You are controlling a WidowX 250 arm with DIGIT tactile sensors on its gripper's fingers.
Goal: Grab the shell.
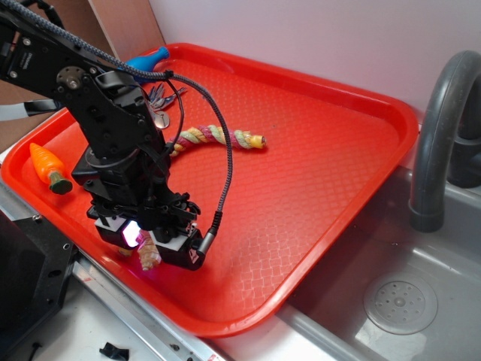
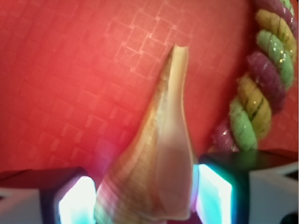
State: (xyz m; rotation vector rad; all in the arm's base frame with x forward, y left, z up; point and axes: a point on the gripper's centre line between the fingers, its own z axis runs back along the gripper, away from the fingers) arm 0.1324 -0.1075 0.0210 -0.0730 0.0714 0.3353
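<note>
The shell (image 2: 159,158) is a tan, ridged spiral with a pale pinkish face. It stands between my two glowing pads (image 2: 212,196), touching both, and its pointed tip reaches out over the red tray (image 2: 70,70). My gripper (image 2: 145,196) is shut on the shell. In the exterior view the gripper (image 1: 150,244) hangs low over the tray's near-left part, and the shell (image 1: 149,256) pokes out below it. Whether the shell still touches the tray cannot be told.
A multicoloured twisted rope (image 1: 214,137) lies mid-tray and shows close on the right (image 2: 259,88). An orange toy carrot (image 1: 49,167) lies at the tray's left rim. Keys (image 1: 158,98) and a blue object (image 1: 146,59) sit at the back. A grey sink with faucet (image 1: 436,135) lies to the right.
</note>
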